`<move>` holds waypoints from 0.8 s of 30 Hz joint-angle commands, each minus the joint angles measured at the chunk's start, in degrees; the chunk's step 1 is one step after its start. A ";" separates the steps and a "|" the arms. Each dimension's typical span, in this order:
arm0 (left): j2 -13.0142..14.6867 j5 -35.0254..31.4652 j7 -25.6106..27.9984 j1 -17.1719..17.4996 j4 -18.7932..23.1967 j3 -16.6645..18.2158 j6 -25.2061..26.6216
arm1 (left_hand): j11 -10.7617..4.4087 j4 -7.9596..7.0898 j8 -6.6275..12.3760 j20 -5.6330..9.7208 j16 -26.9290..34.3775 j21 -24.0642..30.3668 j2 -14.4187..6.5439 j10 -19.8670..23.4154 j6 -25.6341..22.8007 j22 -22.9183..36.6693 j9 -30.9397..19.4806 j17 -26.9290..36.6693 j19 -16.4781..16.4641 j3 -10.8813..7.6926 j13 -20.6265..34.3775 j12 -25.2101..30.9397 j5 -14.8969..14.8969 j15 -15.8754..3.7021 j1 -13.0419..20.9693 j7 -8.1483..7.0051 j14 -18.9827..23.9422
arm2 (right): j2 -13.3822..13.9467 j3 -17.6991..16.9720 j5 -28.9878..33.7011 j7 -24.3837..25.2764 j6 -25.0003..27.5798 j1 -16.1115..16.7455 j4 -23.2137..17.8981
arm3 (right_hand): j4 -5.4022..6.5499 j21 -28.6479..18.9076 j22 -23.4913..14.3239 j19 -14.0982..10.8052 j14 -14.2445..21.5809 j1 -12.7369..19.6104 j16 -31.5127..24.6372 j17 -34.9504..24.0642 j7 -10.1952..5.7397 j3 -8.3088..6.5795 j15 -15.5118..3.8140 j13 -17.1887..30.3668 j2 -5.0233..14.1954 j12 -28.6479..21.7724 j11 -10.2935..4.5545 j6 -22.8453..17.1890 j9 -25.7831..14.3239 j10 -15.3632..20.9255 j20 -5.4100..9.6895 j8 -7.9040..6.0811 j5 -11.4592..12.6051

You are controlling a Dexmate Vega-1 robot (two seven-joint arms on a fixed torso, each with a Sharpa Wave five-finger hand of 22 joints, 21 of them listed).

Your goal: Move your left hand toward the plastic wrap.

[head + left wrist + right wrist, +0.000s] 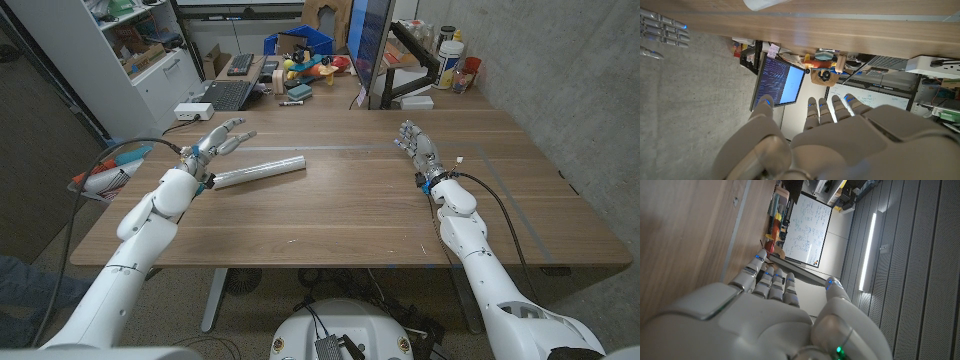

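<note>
Plastic wrap [259,171] lying on wooden table [340,210], just right of left hand [213,141], fingers spread, holding nothing; right hand [418,146] likewise spread, well apart; monitor [369,45], keyboard [226,95] sitting behind; writing unreadable

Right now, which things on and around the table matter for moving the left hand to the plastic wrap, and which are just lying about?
For the job:
- left hand, open, fingers spread, holding nothing
- plastic wrap, a white roll lying on the table beside that hand

Just lying about:
- right hand, open, holding nothing
- keyboard behind the table
- monitor
- bottles at the far right
</note>
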State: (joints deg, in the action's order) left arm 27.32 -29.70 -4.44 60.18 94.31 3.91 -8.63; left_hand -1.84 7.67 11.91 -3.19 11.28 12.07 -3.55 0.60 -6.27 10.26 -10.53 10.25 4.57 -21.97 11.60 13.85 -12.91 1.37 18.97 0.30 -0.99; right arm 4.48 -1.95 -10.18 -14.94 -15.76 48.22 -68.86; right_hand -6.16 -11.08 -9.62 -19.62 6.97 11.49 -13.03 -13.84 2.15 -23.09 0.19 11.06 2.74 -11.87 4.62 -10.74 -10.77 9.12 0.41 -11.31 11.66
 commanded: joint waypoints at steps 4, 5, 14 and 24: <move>1.70 -3.24 -0.13 -0.50 1.51 -1.60 2.03 | -0.15 0.50 -0.03 -0.98 0.04 -0.06 0.09 0.45 -0.41 0.14 -0.13 0.24 0.18 -0.18 0.14 0.09 0.19 0.00 0.87 -0.34 0.37 | 0.10 -0.20 -0.13 0.13 0.01 0.29 -0.44 | 0.14 -0.41 -0.18 -0.42 0.72 0.32 -0.15 -0.02 -0.13 0.25 0.18 0.10 0.12 -0.01 -0.02 -0.04 -0.21 0.59 0.14 -0.06 0.03; 1.76 -3.33 -0.17 -0.47 1.62 -1.66 2.12 | -0.21 0.53 -0.04 -1.04 0.04 -0.06 0.08 0.46 -0.41 0.14 -0.13 0.24 0.15 -0.19 0.14 0.08 0.22 0.01 0.93 -0.35 0.40 | 0.12 -0.20 -0.13 0.11 -0.03 0.27 -0.39 | 0.14 -0.40 -0.18 -0.41 0.73 0.31 -0.15 -0.02 -0.13 0.26 0.18 0.10 0.12 -0.02 -0.04 -0.05 -0.21 0.61 0.12 -0.06 0.03; 2.95 -5.76 -0.33 -0.16 3.15 -2.35 3.58 | -0.25 0.80 -0.04 -2.21 0.10 0.07 0.12 0.78 -0.73 0.19 -0.14 0.24 -0.34 -0.35 0.16 0.10 0.46 0.00 1.48 -0.88 0.83 | 0.11 -0.06 -0.03 0.03 -0.09 -0.01 -0.15 | 0.10 -0.29 -0.18 -0.26 0.74 0.27 -0.09 0.03 -0.12 0.27 0.24 0.10 0.12 0.02 0.00 -0.08 -0.21 0.64 0.06 -0.07 0.04; 4.29 -8.09 -0.82 -0.64 3.73 -3.36 4.67 | -0.09 0.97 -0.02 -2.36 0.16 0.08 0.20 0.94 -1.04 0.23 -0.13 0.24 -0.47 -0.43 0.15 0.07 0.64 0.00 1.85 -1.41 1.23 | 0.13 -0.11 -0.01 0.17 -0.13 0.20 -0.43 | 0.07 -0.19 -0.18 -0.09 0.35 0.24 0.12 0.08 0.01 0.28 0.30 0.11 0.14 0.10 -0.09 -0.20 -0.21 0.57 0.10 -0.11 0.04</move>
State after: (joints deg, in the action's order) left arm 30.32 -35.44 -4.81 59.89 97.28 1.54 -5.12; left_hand -1.64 8.39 11.91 -5.05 11.28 12.08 -3.33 1.42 -7.07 10.25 -10.53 10.25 4.13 -22.19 11.60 13.85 -12.47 1.14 20.25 -0.95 -0.25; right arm 4.56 -2.06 -10.23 -14.85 -15.89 48.32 -69.05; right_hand -6.16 -11.08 -9.62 -19.61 7.17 11.49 -13.03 -13.56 2.15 -23.09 0.40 11.05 2.74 -11.87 4.81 -10.74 -10.77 9.32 0.41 -11.31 11.66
